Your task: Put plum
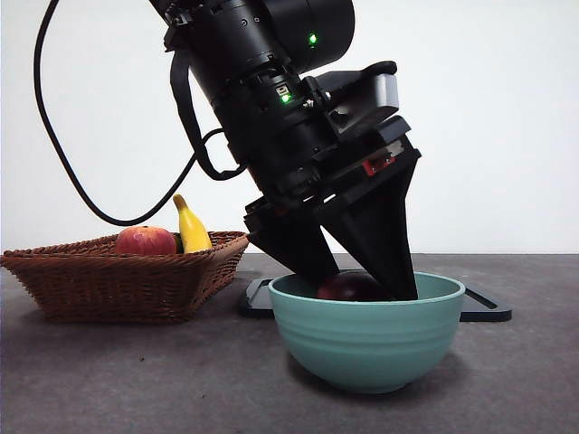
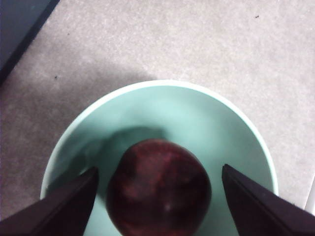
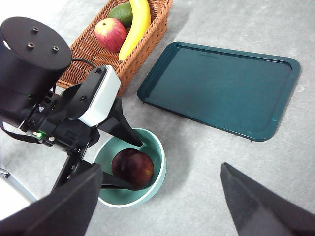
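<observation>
The plum (image 1: pixel 351 287) is dark maroon and glossy, and it lies inside the pale green bowl (image 1: pixel 366 339) near the table's front. My left gripper (image 1: pixel 362 285) reaches down into the bowl, open, one jaw on each side of the fruit with a gap on both sides. The left wrist view shows the plum (image 2: pixel 160 189) between those jaws over the bowl's inner wall (image 2: pixel 162 103). High above, my right gripper (image 3: pixel 161 166) stands open and holds nothing, looking down on the plum (image 3: pixel 133 167) and the bowl (image 3: pixel 160 157).
A wicker basket (image 1: pixel 118 280) stands left of the bowl, holding a red apple (image 1: pixel 145 240), a yellow banana (image 1: pixel 192 226) and a green fruit (image 3: pixel 122 12). A dark teal tray (image 3: pixel 221 88) lies flat behind the bowl.
</observation>
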